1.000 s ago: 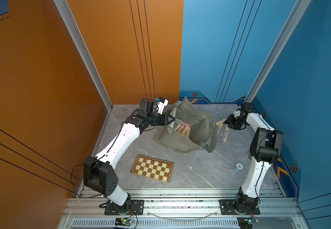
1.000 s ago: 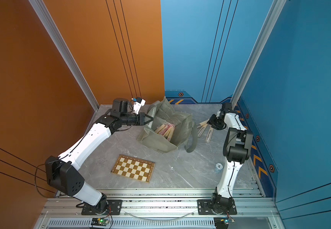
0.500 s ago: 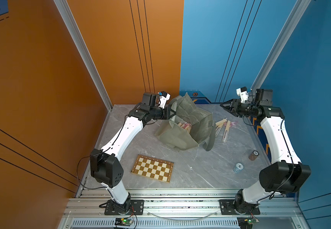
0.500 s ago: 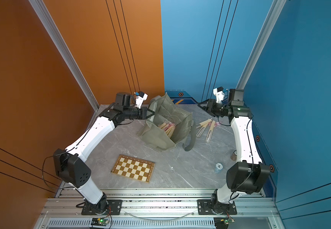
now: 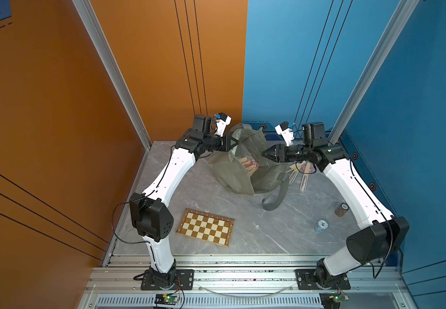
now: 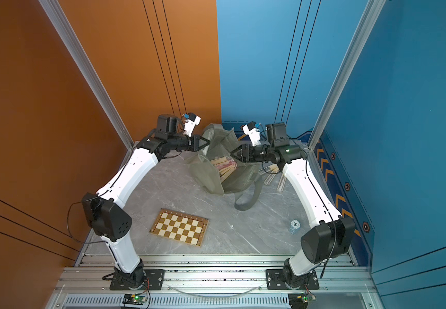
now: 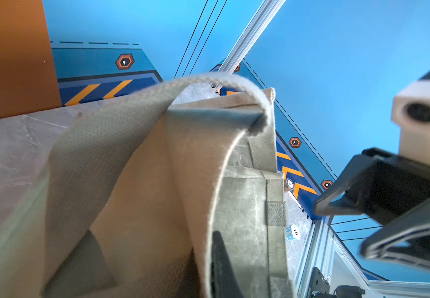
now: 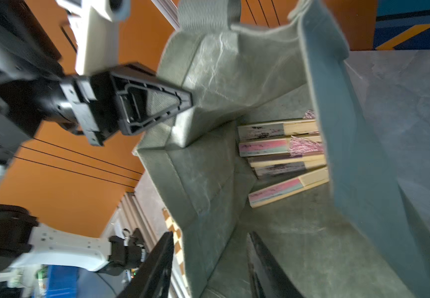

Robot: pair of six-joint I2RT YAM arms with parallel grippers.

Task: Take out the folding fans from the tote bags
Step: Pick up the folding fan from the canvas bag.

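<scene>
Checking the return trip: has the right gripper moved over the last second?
Yes. In a top view the right gripper has swung leftward, off the loose folding fans and over to the open mouth of the olive tote bag.

Slim bamboo-ribbed folding fans (image 8: 268, 149) inside the soft olive fabric tote bag (image 8: 208, 180): far ends hidden behind its nearer wall. Further pale fans (image 5: 303, 183) on the grey marble tabletop (image 5: 243, 208): partly covered by the white-and-black right arm (image 5: 344, 176). Black left gripper (image 5: 235, 142): fingertips buried in bag fabric. Small brown cylinder (image 5: 341, 209): top label too small to read.
</scene>
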